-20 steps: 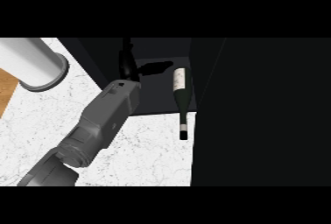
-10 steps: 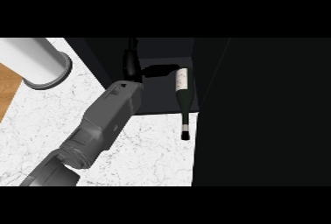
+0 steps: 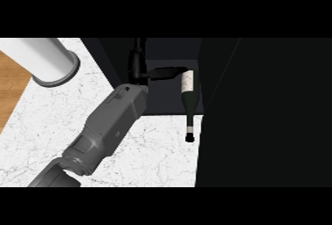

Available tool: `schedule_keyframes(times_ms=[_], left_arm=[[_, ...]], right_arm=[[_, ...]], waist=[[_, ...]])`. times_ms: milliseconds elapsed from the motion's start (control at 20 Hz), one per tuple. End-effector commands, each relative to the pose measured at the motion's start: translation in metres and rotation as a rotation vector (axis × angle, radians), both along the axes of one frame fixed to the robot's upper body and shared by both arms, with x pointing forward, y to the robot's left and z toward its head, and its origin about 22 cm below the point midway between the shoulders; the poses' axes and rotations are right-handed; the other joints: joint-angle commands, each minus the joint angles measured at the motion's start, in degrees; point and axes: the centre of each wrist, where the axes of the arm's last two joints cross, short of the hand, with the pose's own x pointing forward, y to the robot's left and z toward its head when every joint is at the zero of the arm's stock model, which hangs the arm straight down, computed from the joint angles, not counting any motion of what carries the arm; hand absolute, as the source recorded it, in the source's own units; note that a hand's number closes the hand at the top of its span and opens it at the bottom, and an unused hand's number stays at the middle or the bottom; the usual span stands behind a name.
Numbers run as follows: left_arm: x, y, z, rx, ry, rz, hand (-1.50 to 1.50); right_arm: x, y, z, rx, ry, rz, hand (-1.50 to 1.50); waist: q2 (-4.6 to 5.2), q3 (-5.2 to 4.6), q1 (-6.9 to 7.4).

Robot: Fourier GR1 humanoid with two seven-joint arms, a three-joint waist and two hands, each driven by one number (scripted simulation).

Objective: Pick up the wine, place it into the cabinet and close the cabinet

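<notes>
Now only 1 arm is showing in the head view: a grey forearm [image 3: 107, 127] is coming in from the lower left edge and is reaching up and to the right over the white marbled counter [image 3: 149, 154]. At its end, the black left hand [image 3: 146, 72] is lying against the dark opening of the cabinet [image 3: 162, 57]. One part of the hand is pointing straight up along the cabinet's left wall, and another part, a finger or the thumb, is stretching to the right until its tip is touching the upper end of the wine bottle [image 3: 187, 94]. The fingers are looking straight and spread, not curled round the bottle, so the hand is touching the wine but is not gripping it; the dark background is making the finer details hard to tell. The wine bottle is lying with its wide body and pale label inside the cabinet's opening, while its thin neck is pointing down in the view and is sticking out over the counter, so the capped end is resting just beside the edge of a large dark panel [image 3: 259, 114], perhaps the cabinet door, which is filling the right side of the view. At the upper left, a white cylinder [image 3: 45, 59] is standing on the counter, well apart from the bottle, and a strip of wooden floor [image 3: 12, 88] is showing beyond the counter's left edge.
</notes>
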Motion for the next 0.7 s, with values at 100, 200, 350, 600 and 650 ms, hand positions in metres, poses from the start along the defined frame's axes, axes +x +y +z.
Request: schedule_keyframes(times_ms=[100, 200, 350, 600, 650], left_arm=[[-0.004, 0.01, 0.006, -0.049, -0.033, -0.028, -1.5], [-0.009, -0.009, 0.014, -0.072, -0.038, -0.076, -1.5], [-0.023, -0.011, 0.007, -0.072, -0.066, -0.077, -1.5], [-0.051, -0.009, -0.003, -0.108, -0.042, -0.103, -1.5], [-0.053, -0.003, 0.0, -0.124, -0.04, -0.112, -1.5]], right_arm=[[-0.035, -0.006, 0.034, 0.053, -0.061, 0.034, -1.5], [-0.036, -0.006, 0.038, 0.062, -0.056, 0.024, -1.5], [-0.041, -0.004, 0.035, 0.064, -0.064, 0.01, -1.5], [-0.043, -0.002, 0.039, 0.038, -0.045, 0.019, -1.5], [-0.044, -0.003, 0.04, 0.039, -0.057, 0.026, -1.5]], waist=[[-0.47, -0.03, 1.39], [-0.52, -0.04, 1.42], [-0.86, 0.0, 1.42], [-0.88, -0.02, 1.66], [-0.95, -0.02, 1.85]])
